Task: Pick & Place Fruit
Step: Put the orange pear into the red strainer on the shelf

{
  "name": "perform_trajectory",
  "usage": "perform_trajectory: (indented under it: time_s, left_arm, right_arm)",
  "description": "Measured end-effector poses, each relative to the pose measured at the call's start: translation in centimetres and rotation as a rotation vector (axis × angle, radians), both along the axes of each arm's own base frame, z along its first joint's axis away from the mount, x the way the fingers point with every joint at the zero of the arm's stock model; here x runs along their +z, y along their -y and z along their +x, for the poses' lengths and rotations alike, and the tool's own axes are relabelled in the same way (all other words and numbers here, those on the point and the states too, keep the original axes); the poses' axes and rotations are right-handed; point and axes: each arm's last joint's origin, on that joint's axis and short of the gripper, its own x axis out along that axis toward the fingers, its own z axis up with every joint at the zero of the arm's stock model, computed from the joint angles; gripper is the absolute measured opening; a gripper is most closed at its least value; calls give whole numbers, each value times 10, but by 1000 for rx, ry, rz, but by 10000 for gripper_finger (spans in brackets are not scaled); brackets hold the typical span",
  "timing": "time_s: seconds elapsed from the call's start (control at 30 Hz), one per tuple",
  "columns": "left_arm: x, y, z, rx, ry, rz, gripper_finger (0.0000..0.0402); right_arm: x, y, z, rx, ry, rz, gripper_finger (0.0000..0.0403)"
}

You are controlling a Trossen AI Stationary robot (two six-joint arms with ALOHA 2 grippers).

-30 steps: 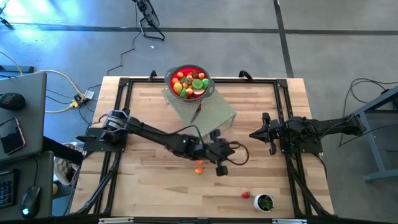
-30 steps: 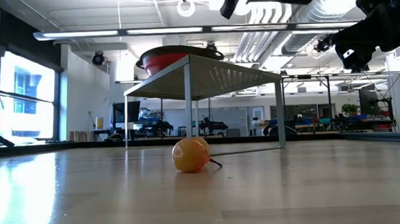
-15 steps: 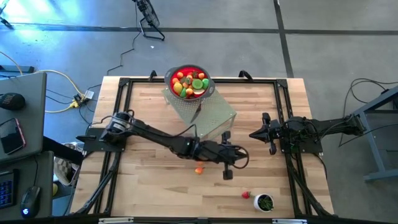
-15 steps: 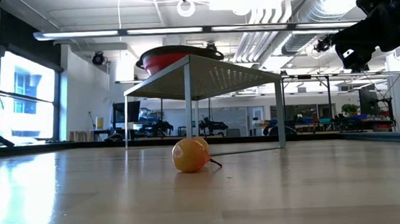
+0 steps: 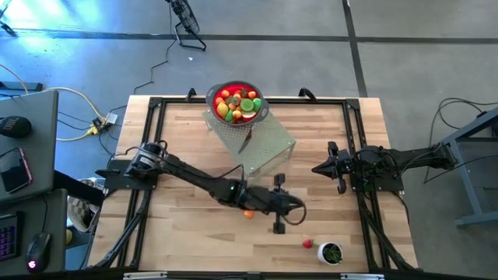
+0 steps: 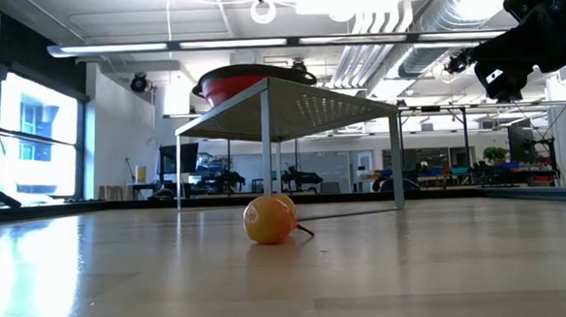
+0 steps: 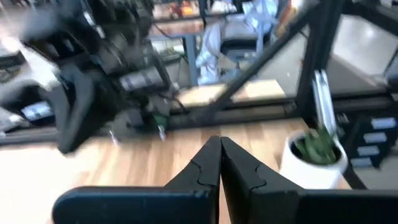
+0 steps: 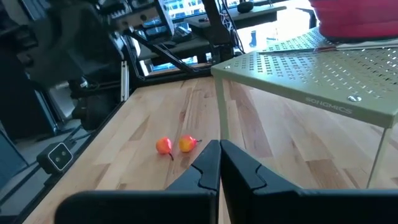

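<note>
1. Red bowl (image 5: 236, 103), heaped with fruit, sits on the perforated stand (image 5: 261, 140) at the table's (image 5: 187, 241) far edge.
2. Two loose orange fruit (image 5: 248, 211) lie on the table in front of the stand, under the left arm's forearm.
3. Left gripper (image 5: 278, 225), jaws together and empty, hangs just right of them, nearest.
4. A red fruit (image 5: 308, 244) rests beside a white cup (image 5: 332, 253), farther right.
5. Right gripper (image 5: 320, 167), jaws together, waits right of the stand.

Bright overhead light; blurred left-wrist view.
</note>
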Motion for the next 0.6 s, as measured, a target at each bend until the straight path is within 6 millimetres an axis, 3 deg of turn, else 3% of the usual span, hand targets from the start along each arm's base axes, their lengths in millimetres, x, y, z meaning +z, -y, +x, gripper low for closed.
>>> perform_trajectory:
  time_s: [0.27, 0.6]
  left_arm:
    - [-12, 2, -34, -6, 84, -28, 3]
    - [-25, 26, -88, 162, 37, 21, 3]
  right_arm:
    - [-2, 0, 0, -3, -18, 16, 2]
    - [-2, 0, 0, -9, -24, 26, 3]
